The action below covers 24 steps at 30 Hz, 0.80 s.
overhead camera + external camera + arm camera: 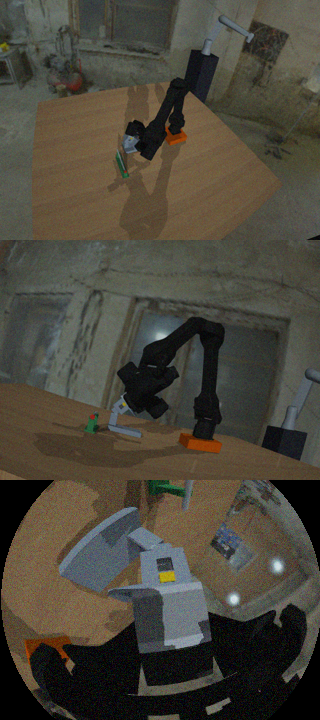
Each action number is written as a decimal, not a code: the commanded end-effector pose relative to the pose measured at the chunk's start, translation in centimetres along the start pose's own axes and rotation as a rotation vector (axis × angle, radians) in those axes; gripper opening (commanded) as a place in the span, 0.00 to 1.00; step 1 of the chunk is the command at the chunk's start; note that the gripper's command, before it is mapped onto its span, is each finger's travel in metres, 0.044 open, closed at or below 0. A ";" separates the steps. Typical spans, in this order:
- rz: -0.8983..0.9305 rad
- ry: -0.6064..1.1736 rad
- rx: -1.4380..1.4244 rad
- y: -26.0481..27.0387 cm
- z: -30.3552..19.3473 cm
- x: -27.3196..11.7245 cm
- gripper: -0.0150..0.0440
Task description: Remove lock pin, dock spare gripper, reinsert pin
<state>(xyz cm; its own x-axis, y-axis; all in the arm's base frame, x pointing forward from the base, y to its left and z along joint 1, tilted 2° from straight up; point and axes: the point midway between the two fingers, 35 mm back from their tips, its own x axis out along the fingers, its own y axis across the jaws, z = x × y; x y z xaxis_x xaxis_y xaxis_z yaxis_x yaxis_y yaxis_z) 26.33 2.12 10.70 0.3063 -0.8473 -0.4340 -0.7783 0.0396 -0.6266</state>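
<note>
Grips the grey spare gripper [168,616] between the fingers of the gripper [139,144] [133,406] [175,666], with the held block directly at the tilted socket [130,140] [119,407] [151,569]. Cannot confirm spigot engagement; contact area partly hidden. Identify the socket by its yellow mark, at the upper end of the grey mount [130,149] [125,430] [95,555]. Find the mount on the wooden table [77,206] [155,469] [35,580], left of the orange base [177,139] [204,444] [46,642].

Locate the lock pin [121,162] [92,416] [188,495] out of the socket, lying along the green stand [125,175] [90,428] [159,487], with its red end toward the near side in the top view. Note the stand left of the mount, separate from it.

Farther out, observe the dark pedestal [201,73] [284,441] at the far right, beyond the table edge, carrying a light-grey jointed arm [233,25] [290,418].
</note>
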 end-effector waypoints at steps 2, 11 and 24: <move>0.000 -0.001 0.003 0.0 0.0 0.0 0.39; 0.000 -0.001 0.003 0.0 0.0 0.0 0.79; -0.001 0.002 -0.006 0.0 -1.2 -0.7 1.00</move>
<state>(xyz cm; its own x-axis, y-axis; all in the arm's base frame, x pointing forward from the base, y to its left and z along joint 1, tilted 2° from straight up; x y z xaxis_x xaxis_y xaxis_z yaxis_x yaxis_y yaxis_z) 25.84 2.09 11.27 0.3056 -0.8496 -0.4298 -0.7838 0.0319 -0.6202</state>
